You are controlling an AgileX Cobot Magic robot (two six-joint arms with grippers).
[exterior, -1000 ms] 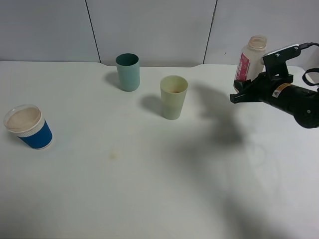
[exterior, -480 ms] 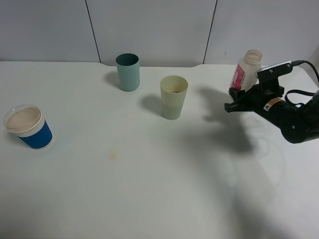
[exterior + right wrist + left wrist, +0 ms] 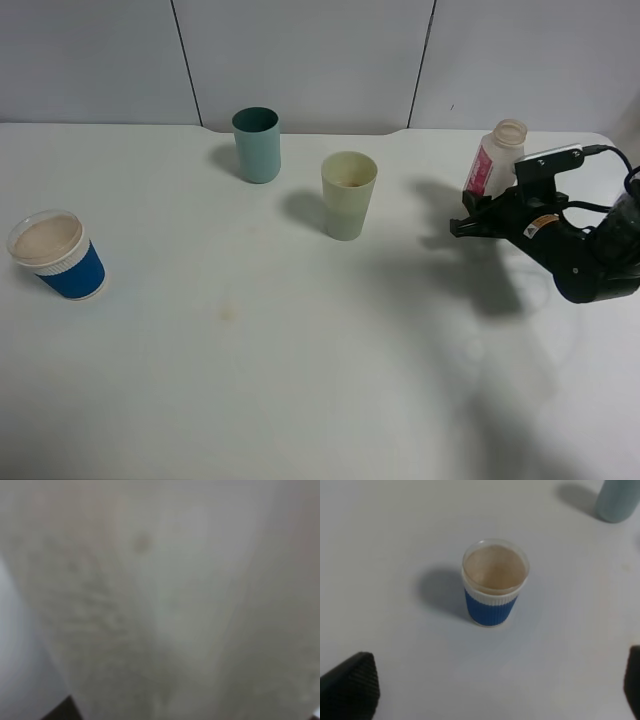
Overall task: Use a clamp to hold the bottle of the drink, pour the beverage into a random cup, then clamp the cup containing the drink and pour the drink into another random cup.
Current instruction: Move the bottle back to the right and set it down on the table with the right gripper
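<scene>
Jaws of right gripper (image 3: pixel 463 215) shut in front of bottle (image 3: pixel 492 160); white table (image 3: pixel 300 380), grey panelled wall (image 3: pixel 300 60)

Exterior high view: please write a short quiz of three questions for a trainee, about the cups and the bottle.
1. True or false: the blue cup stands upright on the table.
2. Which cup is nearest the bottle? A. teal cup B. pale green cup C. blue cup
3. Which gripper is at the bottle?
Key: 1 true; 2 B; 3 the right gripper.
</scene>
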